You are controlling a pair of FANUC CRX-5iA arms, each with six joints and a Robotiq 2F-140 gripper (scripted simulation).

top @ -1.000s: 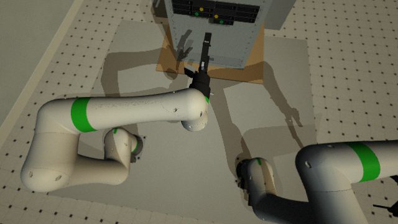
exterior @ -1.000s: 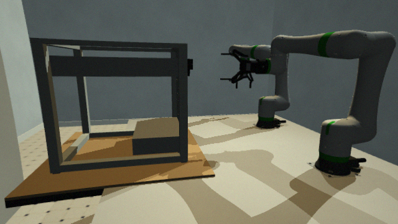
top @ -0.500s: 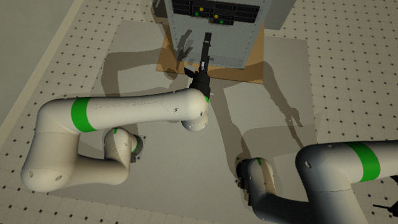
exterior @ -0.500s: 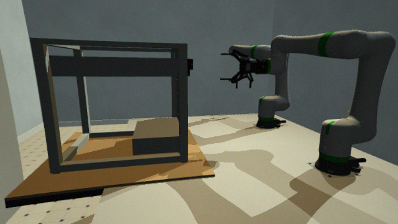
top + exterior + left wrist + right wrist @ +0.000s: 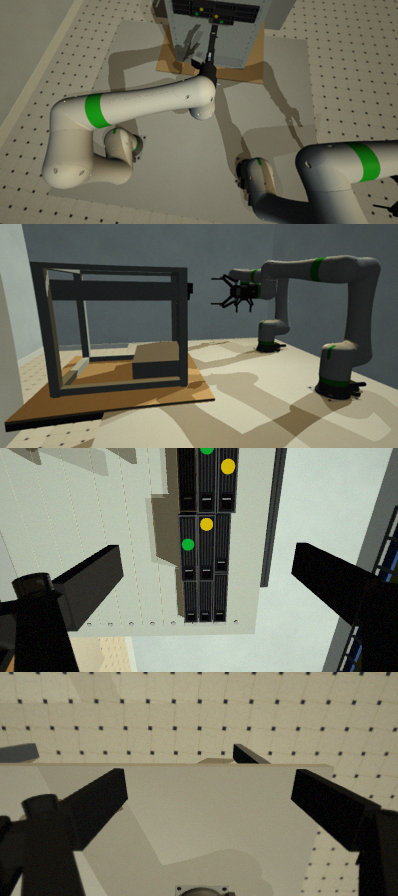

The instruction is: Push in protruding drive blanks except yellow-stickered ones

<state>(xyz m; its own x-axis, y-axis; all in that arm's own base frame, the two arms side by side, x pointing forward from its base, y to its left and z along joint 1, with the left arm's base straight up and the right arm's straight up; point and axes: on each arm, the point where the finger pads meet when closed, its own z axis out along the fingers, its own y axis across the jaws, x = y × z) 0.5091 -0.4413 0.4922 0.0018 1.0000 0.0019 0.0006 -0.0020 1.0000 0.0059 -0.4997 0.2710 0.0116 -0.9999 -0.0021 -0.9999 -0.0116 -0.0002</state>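
The left claw [image 5: 214, 29] [image 5: 211, 291] [image 5: 208, 559] hovers spread before the rack [image 5: 236, 46] [image 5: 183, 333] [image 5: 245, 598] at the tabletop's [image 5: 186, 155] [image 5: 242, 386] [image 5: 200, 822] far edge, probably for aiming; the right claw [image 5: 383, 191] [image 5: 243, 311] [image 5: 209, 784], also spread, leaves it room.

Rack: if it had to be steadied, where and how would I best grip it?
Probably one of the front uprights of the rack, approached from the front, fingers straddling the post: it is a slim, vertical bar, beside an open side.
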